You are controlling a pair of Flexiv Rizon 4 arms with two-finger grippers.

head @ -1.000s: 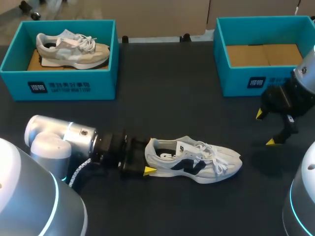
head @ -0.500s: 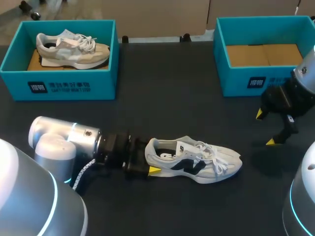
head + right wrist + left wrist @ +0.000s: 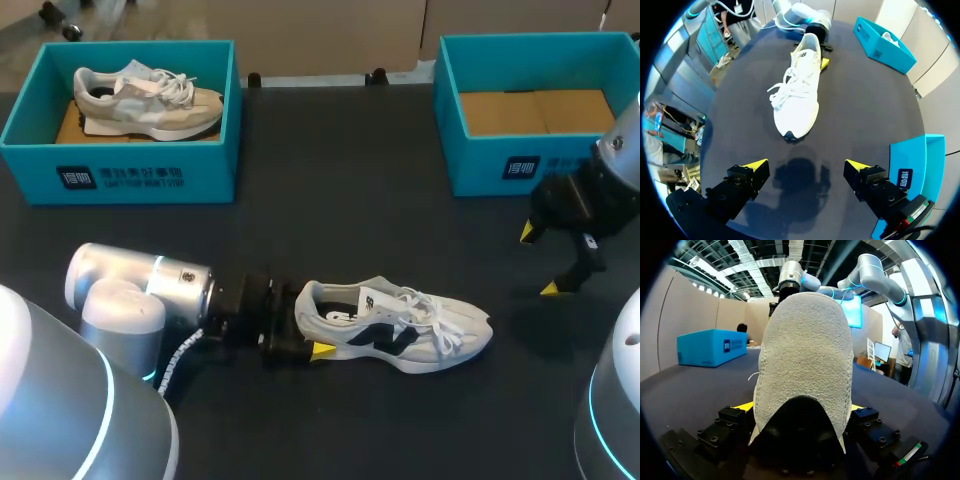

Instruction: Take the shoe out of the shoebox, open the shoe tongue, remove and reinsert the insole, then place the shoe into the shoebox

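Head view: fixed, high, set to rear, gives you whole counter from above. Left wrist: low, hard against shoe heel. Right wrist: raised, angled down along counter. Your shared item, all three: shoe.

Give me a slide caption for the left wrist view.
Heel of the shoe sits between the open jaws of the left gripper, blue shoebox beyond.

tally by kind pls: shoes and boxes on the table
Shoes: 2 (white shoe on the table, beige shoe in the left shoebox)
Shoeboxes: 2 (left shoebox, right shoebox)
Total: 4
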